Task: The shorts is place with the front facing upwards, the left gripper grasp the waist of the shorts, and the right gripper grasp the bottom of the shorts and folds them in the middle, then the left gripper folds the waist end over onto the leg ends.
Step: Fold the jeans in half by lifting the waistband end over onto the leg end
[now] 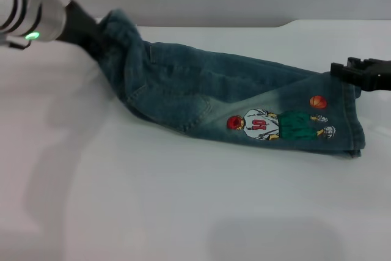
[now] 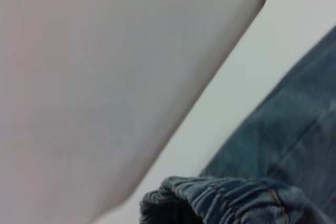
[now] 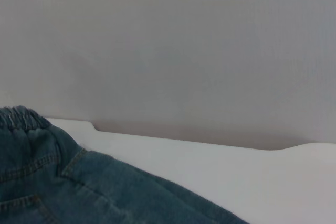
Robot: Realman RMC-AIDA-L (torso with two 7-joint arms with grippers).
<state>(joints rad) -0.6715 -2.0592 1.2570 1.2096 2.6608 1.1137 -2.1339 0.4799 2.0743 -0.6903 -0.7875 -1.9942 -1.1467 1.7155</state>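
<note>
Head view | left gripper [image 1: 91, 36] at table's [image 1: 153, 212] far-left corner, fingers clamped on the waist of the shorts [image 1: 119, 35], lifted | shorts [image 1: 232, 99] already halved lengthwise, long axis ran left-right, waist pointing left | leg ends [image 1: 351, 120] flat at right edge | right gripper [image 1: 357, 71] touching hem; finger state: couldn't tell | left arm nearer waist for fold-over

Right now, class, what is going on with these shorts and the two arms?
The shorts lie on a white table, already folded lengthwise, the cartoon print facing up. The left pincer is at the waist of the shorts, which is bunched and raised off the table. The right pincer sits at the far corner of the leg ends. The waist has not yet been folded over onto the leg ends.
</note>
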